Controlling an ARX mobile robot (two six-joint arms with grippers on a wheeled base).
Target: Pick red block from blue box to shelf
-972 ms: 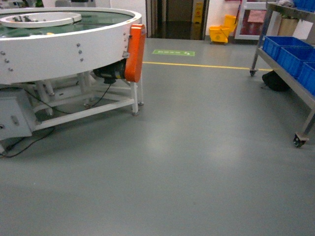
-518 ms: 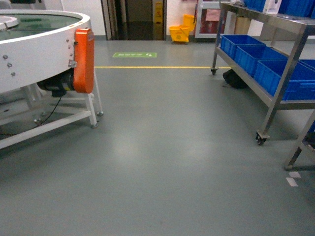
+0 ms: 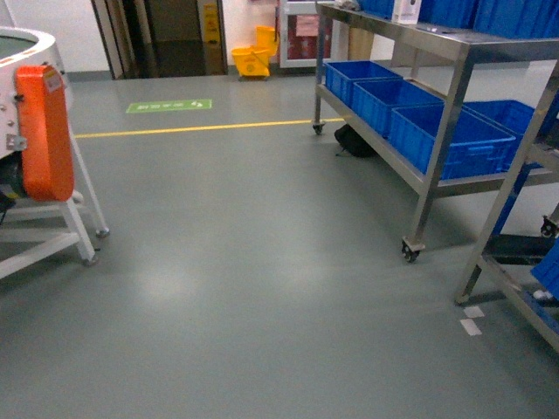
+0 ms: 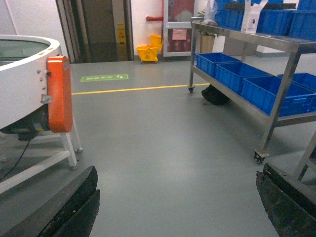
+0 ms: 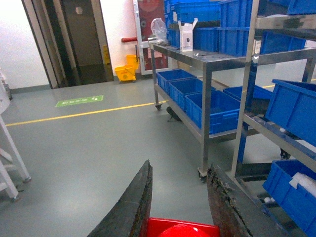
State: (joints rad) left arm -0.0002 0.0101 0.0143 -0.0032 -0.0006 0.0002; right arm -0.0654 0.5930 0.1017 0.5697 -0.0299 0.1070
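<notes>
The red block (image 5: 180, 228) shows at the bottom of the right wrist view, and my right gripper (image 5: 179, 165) is shut on it, one dark finger on each side. The left gripper (image 4: 177, 173) is open wide over bare floor and holds nothing. The steel shelf (image 3: 454, 39) stands on casters at the right of the head view. It also shows as the shelf (image 5: 205, 59) ahead and to the right of the held block, and as the shelf (image 4: 276, 44) at the right of the left wrist view. The blue box is out of view. Neither gripper appears in the head view.
Dark blue crates (image 3: 450, 135) fill the shelf's lower tier. A nearer rack upright (image 3: 507, 192) stands at the right edge. The round white conveyor table with its orange guard (image 3: 39, 131) is at the left. A yellow mop bucket (image 3: 253, 59) and a doorway lie far ahead.
The head view has swung to the right. The conveyor table slid toward the left edge and the steel shelf with its blue crates came further into view on the right.
</notes>
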